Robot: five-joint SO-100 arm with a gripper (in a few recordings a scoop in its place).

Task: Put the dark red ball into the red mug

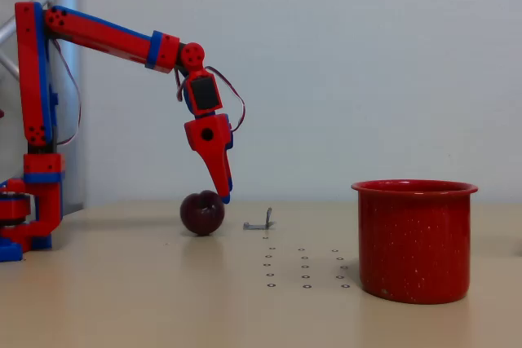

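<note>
The gripper (223, 193) tips overlap the dark red ball (201, 213), so contact is unclear.

Fixed view: my gripper (223, 195) hung over the dark red ball (201, 213); red mug (414, 241) stood well apart, right.

Reaching out from an upright base post at the left of the fixed view, bending down at the wrist, pointing the tool (223, 195) steeply downward, fingers' spacing unclear.

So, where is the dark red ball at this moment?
In the fixed view the dark red ball sits on the table, left of centre, just under the hand, and well left of the red mug.
</note>
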